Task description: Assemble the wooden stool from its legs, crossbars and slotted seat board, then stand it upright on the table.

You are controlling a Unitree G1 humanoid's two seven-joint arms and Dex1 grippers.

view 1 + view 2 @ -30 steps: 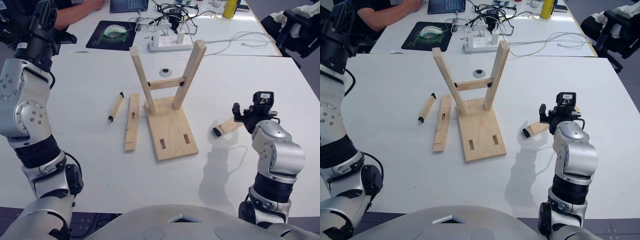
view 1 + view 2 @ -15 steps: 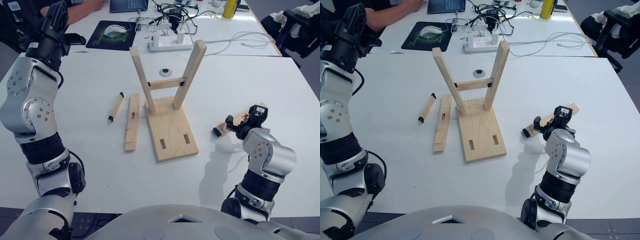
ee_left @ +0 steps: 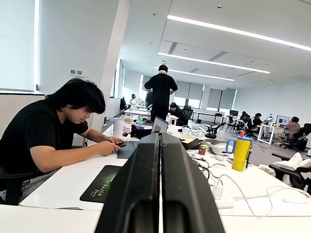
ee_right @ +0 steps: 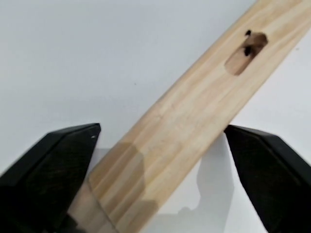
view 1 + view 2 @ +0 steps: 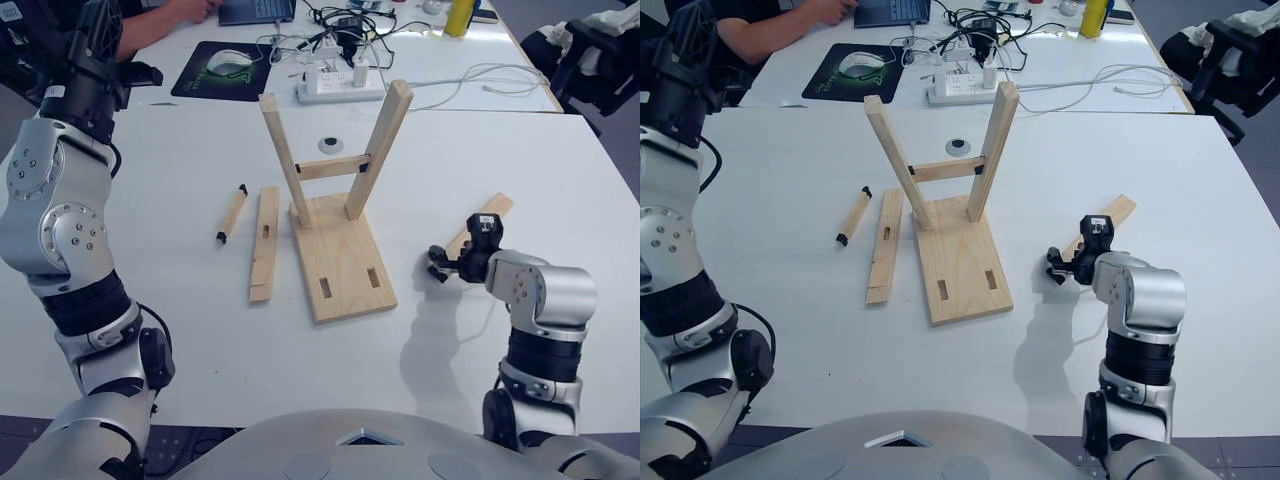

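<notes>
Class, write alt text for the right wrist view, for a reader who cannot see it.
A pale wooden leg with one slot lies on a white table, between the two open black fingers of the right pincer.

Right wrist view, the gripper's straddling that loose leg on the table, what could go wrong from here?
1. The right gripper is open around the loose leg near its end, not its middle; lifted from there, the long free part may droop or twist.
2. The two standing legs on the seat board lean; swinging the leg across could knock them.
</notes>
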